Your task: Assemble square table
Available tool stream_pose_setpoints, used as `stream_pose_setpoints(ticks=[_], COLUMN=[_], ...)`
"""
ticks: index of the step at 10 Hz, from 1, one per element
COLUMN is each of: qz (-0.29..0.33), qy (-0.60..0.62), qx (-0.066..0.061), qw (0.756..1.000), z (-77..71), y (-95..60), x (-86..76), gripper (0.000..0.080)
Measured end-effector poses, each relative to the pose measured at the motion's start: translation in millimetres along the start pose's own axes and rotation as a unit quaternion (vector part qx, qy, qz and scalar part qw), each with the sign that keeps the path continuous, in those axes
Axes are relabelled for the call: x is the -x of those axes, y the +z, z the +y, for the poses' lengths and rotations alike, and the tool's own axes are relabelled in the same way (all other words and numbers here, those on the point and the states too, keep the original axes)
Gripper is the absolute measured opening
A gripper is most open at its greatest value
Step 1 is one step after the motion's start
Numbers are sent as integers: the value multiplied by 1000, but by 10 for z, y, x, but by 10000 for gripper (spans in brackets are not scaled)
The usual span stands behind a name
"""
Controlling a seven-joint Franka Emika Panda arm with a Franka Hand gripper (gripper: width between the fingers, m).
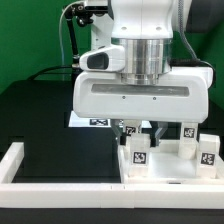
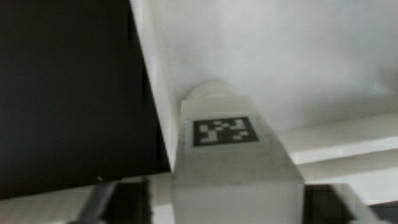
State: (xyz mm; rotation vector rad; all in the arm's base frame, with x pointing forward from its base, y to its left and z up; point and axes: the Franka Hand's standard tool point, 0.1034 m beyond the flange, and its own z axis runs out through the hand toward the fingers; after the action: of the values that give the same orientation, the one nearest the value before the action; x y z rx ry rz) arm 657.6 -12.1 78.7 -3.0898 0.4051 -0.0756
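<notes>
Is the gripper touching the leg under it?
Cannot tell. In the wrist view the leg sits between the fingers, but the contact line is blurred. In the exterior view the gripper hides it.

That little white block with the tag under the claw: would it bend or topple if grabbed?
The leg block looks like solid moulded plastic, so probably stiff, not floppy. It seems small and likely light. Standing taller than wide, it might tip if nudged sideways. The claw sits right over it.
</notes>
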Motion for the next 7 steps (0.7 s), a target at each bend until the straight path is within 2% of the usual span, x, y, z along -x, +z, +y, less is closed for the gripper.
stream_pose_setpoints(ticks=[1, 4, 5, 6, 7], qz=[0, 0, -2, -6, -7], qy=[47, 149, 236, 329, 421], qx=[0, 0, -5, -8, -21], qw=[999, 989, 972, 944, 907], z=[-2, 3, 30, 17, -28], y=[3, 3, -6, -1, 5], x=[2, 0, -9, 2, 0], gripper=[288, 288, 288, 288, 288])
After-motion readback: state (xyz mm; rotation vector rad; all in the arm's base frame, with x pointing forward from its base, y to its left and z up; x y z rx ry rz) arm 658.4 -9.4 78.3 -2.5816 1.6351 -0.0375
